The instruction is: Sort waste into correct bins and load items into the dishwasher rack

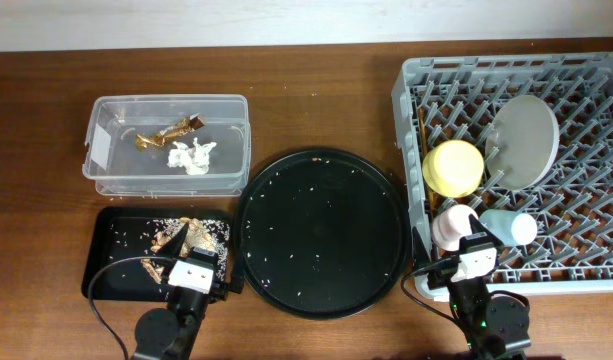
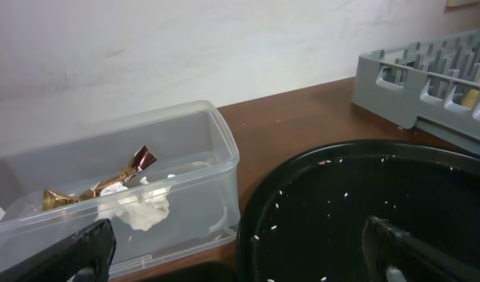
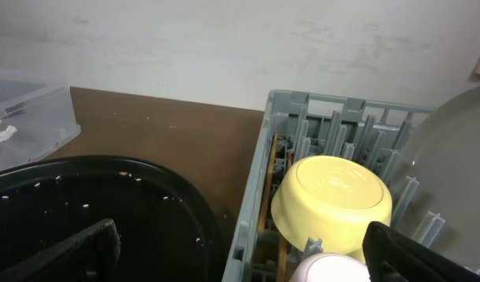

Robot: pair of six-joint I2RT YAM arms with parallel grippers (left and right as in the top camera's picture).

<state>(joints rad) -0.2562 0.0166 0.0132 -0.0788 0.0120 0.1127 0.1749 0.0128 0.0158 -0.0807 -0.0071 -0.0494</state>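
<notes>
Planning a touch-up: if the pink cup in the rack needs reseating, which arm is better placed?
Right, most likely. The right pincer is open beside the pink cup at the rack's near corner; the left pincer hovers over the shallow black tray.

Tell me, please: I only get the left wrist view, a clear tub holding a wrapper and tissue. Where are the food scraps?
Observer: Overhead shows the food scraps in a shallow black tray, nearer the robot than the clear tub.
Operator: Is anything inside that grey rack?
Observer: A grey plate leans among its pegs, beside a yellow bowl.
Operator: Any cups?
Observer: A pink cup and a light blue cup sit in its near corner.
</notes>
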